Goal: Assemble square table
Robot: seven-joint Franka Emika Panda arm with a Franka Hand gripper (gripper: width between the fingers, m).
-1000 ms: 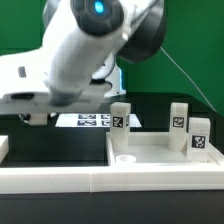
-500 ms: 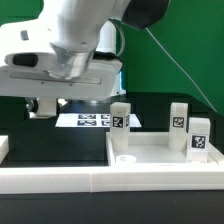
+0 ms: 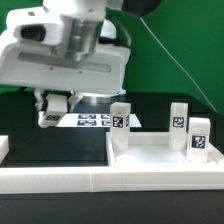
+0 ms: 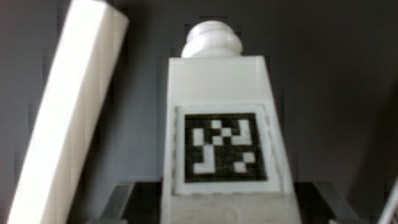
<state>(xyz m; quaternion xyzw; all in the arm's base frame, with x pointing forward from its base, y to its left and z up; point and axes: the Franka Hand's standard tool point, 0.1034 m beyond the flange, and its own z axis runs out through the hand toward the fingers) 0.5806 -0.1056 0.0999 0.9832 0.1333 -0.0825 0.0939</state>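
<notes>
- Gripper [image 3: 54, 108]: fingers partly closed, clamped on a white tagged leg block [image 4: 221, 130], held above the black table.
- Square slab [image 3: 165, 158]: at the exterior view's right, three leg blocks upright on it.

Tagged white leg block [image 4: 221, 120], gripper-held [image 4: 217, 190]

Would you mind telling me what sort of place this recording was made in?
Most likely a robotics lab bench: a green backdrop behind a black table, a marker board lying flat on it, and white tagged leg blocks standing on the square table slab.
</notes>
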